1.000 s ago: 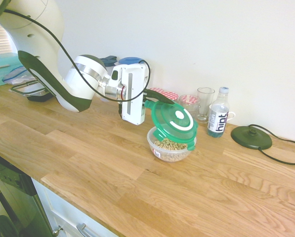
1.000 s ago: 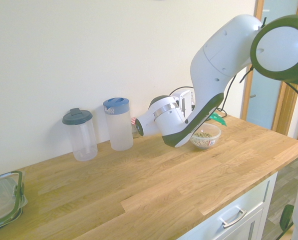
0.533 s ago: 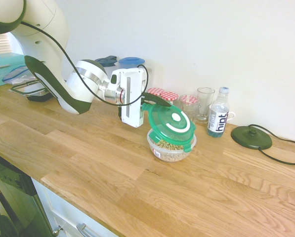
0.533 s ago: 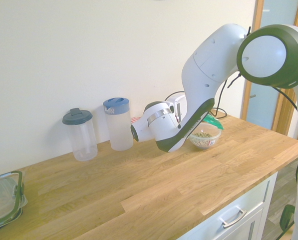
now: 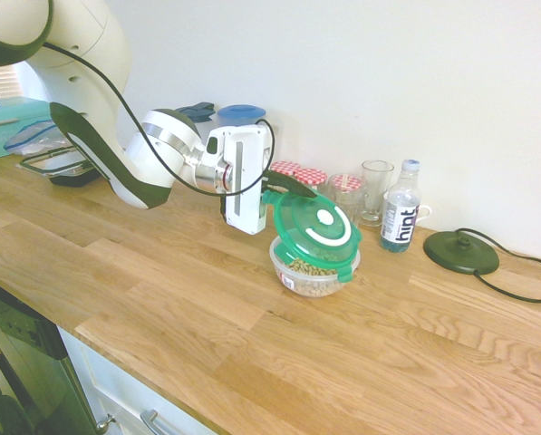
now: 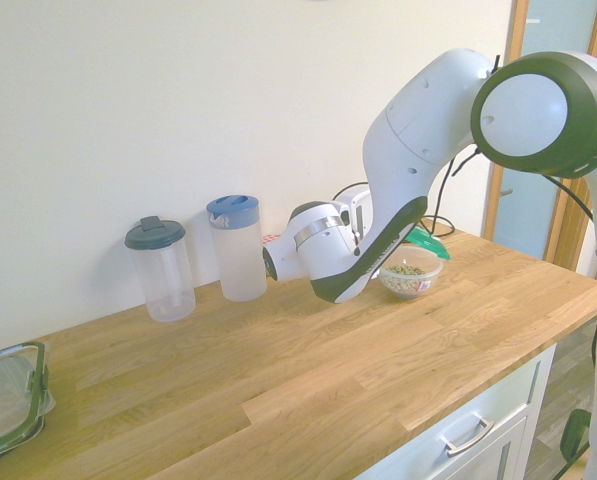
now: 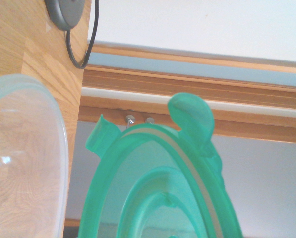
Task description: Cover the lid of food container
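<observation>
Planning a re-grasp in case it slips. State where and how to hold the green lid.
Take the green lid by its rim on the side nearest the arm, coming in level from there, as the gripper pinches it now. It is thin and disc-shaped, tilted over the food container, so an edge pinch leaves its underside free to seat.

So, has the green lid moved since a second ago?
Yes. The green lid has sunk and tipped flatter, closer to the cereal bowl that stays put beneath it.

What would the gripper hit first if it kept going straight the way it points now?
Probably nothing nearby: the gripper, shut on the lid, points level above the food container. Beyond looks free; depth is unclear.
</observation>
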You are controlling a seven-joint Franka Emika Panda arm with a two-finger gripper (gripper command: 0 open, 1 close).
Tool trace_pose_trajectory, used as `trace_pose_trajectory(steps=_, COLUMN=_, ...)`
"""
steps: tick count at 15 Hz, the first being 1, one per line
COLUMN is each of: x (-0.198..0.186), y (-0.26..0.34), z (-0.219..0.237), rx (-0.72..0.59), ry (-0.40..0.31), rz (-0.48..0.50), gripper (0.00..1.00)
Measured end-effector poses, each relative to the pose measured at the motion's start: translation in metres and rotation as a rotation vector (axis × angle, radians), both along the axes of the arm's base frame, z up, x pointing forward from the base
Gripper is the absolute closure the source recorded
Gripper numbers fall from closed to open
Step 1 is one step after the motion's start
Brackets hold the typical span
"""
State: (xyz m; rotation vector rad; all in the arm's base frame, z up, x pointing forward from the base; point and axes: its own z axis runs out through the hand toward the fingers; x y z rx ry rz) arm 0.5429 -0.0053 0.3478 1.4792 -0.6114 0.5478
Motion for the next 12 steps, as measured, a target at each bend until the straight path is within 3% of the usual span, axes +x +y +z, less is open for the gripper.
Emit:
trace_pose_trajectory(steps=10, x=0.020, y=0.000, z=-0.010, rx=0.012, ry=-0.004, rz=0.001, gripper=1.00)
trace_pose_trajectory(steps=11, x=0.020, y=0.000, z=-0.012, rx=0.011, ry=0.000, rz=0.000, gripper=0.00)
trace_pose_trajectory(steps=12, x=0.020, y=0.000, z=-0.015, rx=0.011, ry=0.004, rz=-0.001, gripper=0.00)
